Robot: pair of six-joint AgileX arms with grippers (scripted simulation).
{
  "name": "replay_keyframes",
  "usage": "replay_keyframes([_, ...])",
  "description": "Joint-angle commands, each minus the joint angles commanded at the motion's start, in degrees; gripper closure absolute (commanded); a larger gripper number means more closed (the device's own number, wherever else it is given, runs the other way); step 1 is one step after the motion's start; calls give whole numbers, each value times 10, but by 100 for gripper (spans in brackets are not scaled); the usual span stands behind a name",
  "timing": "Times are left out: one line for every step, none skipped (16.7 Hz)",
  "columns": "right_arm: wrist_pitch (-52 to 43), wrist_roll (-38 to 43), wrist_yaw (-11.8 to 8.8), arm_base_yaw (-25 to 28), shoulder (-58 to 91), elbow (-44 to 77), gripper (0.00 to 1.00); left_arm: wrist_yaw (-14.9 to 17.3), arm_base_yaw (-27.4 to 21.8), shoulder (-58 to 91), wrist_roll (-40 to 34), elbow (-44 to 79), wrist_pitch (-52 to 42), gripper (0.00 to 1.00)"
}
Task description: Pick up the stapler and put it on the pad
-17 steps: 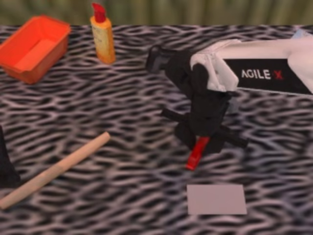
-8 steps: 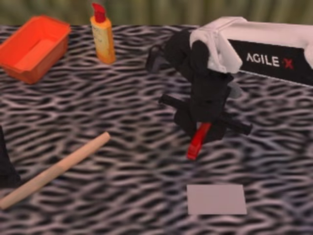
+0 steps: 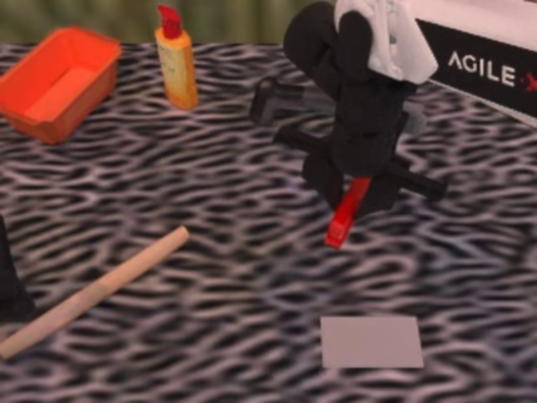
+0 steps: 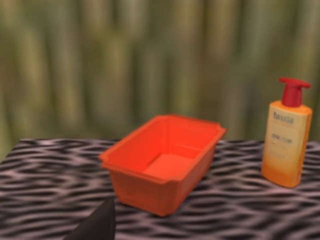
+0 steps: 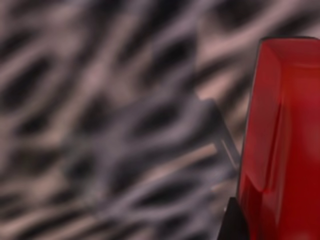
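The red stapler [image 3: 344, 220] hangs above the patterned table right of centre, with my right gripper [image 3: 356, 191] shut on its upper end. Up close in the right wrist view the stapler [image 5: 280, 150] fills one side, with a dark fingertip [image 5: 233, 222] against it. The pale grey pad [image 3: 372, 342] lies flat near the front edge, in front of the stapler and apart from it. My left gripper [image 3: 12, 290] is parked at the table's left edge; one of its fingers [image 4: 99, 226] shows, set wide, with nothing held.
An orange bin [image 3: 59, 80] and a yellow bottle with a red cap [image 3: 176, 65] stand at the back left. A wooden rod [image 3: 94, 292] lies slanted at the front left. A dark grey blocky object [image 3: 270, 101] sits behind the right arm.
My right arm has lifted and drawn toward the back of the table, carrying the stapler up and away from the pad. The left arm has not moved.
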Motion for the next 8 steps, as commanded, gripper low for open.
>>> replay_keyframes([2,1,0,-3,2,-1,100,0,0,0,0,0,0,0])
replay_keyframes([2,1,0,-3,2,-1,100,0,0,0,0,0,0,0])
replay_keyframes([0,-5,-2,-2,0,-2,100,0,0,0,0,0,0,0])
replay_keyframes([-3,-17,-5,0,-2,-5,100,0,0,0,0,0,0,0])
replay_keyframes([-8,-35,-9,2,-6,-9,100,0,0,0,0,0,0,0])
replay_keyframes([-13,-59,-15,5,-11,-13,100,0,0,0,0,0,0,0])
replay_keyframes([-20,-89,-21,8,-18,-19,100,0,0,0,0,0,0,0])
replay_keyframes([-26,-125,-27,11,-25,-27,100,0,0,0,0,0,0,0])
